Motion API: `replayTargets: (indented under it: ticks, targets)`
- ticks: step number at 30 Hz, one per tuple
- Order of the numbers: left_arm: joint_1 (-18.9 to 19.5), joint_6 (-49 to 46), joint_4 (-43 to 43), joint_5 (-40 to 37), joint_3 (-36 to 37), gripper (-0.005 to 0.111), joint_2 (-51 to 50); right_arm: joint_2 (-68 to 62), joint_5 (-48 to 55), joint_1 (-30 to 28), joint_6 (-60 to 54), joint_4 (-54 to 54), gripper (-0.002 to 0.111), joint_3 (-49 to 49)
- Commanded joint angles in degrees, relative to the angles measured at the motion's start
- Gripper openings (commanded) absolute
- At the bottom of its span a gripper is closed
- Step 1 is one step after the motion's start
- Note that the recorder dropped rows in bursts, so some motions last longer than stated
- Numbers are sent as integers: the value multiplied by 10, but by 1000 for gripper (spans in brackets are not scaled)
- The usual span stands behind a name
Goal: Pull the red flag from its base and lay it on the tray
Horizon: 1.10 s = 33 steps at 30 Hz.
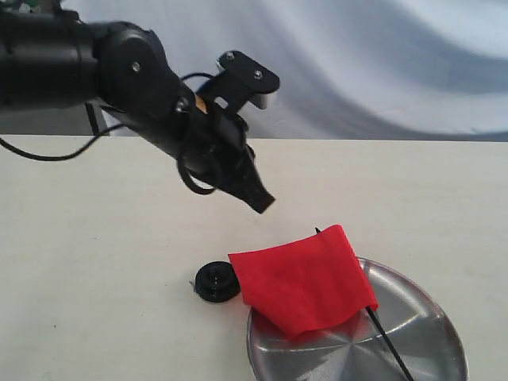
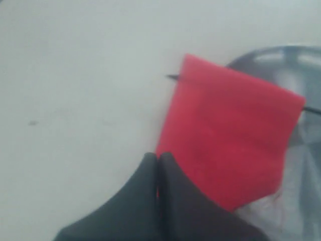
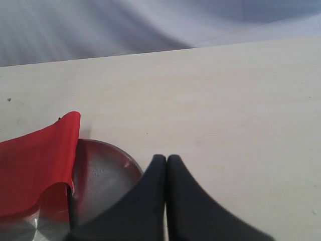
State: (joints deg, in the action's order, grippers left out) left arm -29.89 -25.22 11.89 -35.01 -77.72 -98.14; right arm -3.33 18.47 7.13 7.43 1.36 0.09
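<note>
Left wrist view first: the left end effector (image 2: 158,158) has its two black fingers pressed flat together with nothing between them. The picture is pretty blurry, and the fingertips sit right at the edge of the red flag (image 2: 230,135) in frame. The exterior view clears that up: the left end effector (image 1: 260,200) hangs in the air above the table (image 1: 95,238), apart from the flag (image 1: 305,278), on the side toward the table's far edge. The right end effector (image 3: 166,159) is also pressed together and empty. It shows only in its own wrist view, well up in the air over bare table just beside the tray (image 3: 105,170), with the flag (image 3: 35,160) off to one side of it.

The flag is off its base and lying on the tray (image 1: 429,317). The cloth is spread out mostly flat and drapes over the rim on the side facing the base (image 1: 217,282). The thin black pole (image 1: 389,345) runs across the shiny dish, and its pointed tip (image 1: 317,230) pokes out past the cloth toward the far edge.

Hard-to-see stuff: the cloth covers a good stretch of the pole, and the tray's near part is cut off by the bottom of the exterior picture. The base sits on the table just beside the tray rim and the cloth's corner, and I can't tell if the cloth actually touches it. The flag is the only thing in the tray.
</note>
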Motion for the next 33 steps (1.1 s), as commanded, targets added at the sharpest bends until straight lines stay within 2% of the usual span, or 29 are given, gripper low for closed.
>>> replayTargets:
  ticks: [1,4,10,21,27,29,33]
  targets:
    - [1,137,-208,-96,7,0,67,-2,-6,-1,-1,3,0,-1]
    - [1,168,-243,-113,41,0,124,-2,-6,-1,-1,3,0,-1]
    - [1,211,-247,-33,177,0,290,-2,-6,-1,-1,3,0,-1]
    - [1,369,-232,128,450,0,706,-2,-6,-1,-1,3,0,-1]
    - [1,438,-233,137,559,0,930,-2,-6,-1,-1,3,0,-1]
    - [1,442,-233,136,589,0,980,-2,-6,-1,-1,3,0,-1]
    - [1,442,-229,162,635,0,979,-2,-6,-1,-1,3,0,-1]
